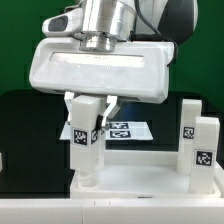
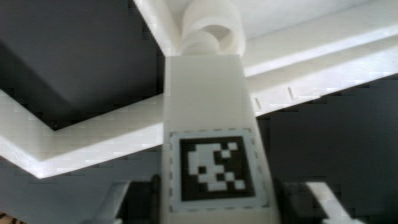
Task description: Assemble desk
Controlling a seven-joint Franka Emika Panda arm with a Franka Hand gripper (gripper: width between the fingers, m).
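A white square-section leg [image 2: 210,140] bearing a black-and-white tag is filling the wrist view, and the tool [image 1: 92,103] is gripping it upright, jaws partly closed on its sides. Its lower end is meeting a corner socket of the white tabletop [image 1: 140,180], where two more legs [image 1: 200,150] are standing at the exterior view's right. Keeping it vertical while turning should prevent cross-threading.

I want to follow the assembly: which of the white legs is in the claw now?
The leg at the exterior view's left, upright between the claw's fingers over the tabletop. Two other legs stand in the tabletop on the right.
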